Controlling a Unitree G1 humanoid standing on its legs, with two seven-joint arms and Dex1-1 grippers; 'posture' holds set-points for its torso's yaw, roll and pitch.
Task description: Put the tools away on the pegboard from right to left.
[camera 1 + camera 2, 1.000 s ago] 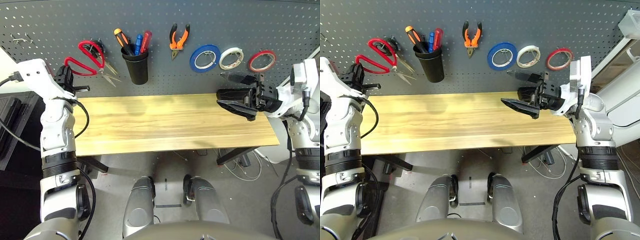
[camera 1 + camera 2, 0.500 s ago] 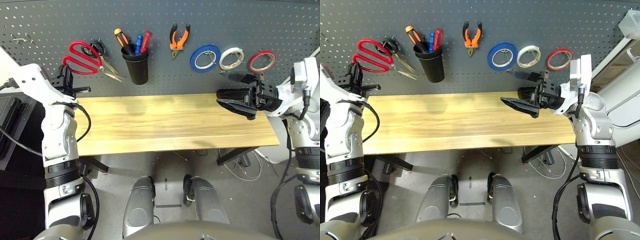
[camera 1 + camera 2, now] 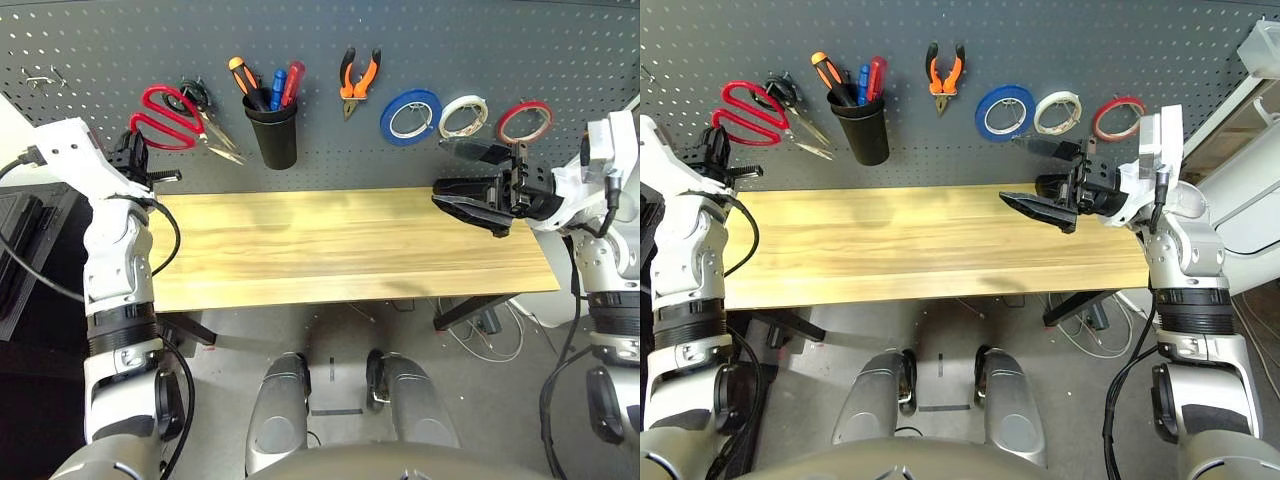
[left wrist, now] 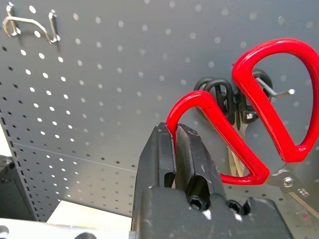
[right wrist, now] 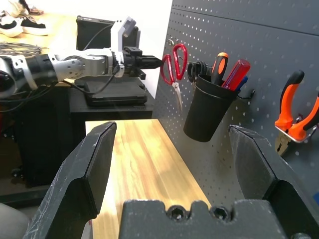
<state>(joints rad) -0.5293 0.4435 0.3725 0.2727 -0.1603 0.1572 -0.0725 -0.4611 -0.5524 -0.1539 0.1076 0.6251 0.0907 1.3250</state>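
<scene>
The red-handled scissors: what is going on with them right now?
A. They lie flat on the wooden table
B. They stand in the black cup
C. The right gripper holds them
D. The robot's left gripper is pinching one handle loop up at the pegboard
D: the left gripper is shut on one handle loop of the red-handled scissors, whose other loop is in the air in front of the pegboard.

1. Head stereo pair: high, looking forward and down at the wooden table (image 3: 340, 245) and pegboard (image 3: 420, 50); both eyes share the whole scene.
2. Left wrist cam: very close to the pegboard, facing the red-handled scissors (image 4: 259, 114).
3. Right wrist cam: looks along the table, farther back; shares the scissors and left gripper (image 5: 152, 61) with the rest.
</scene>
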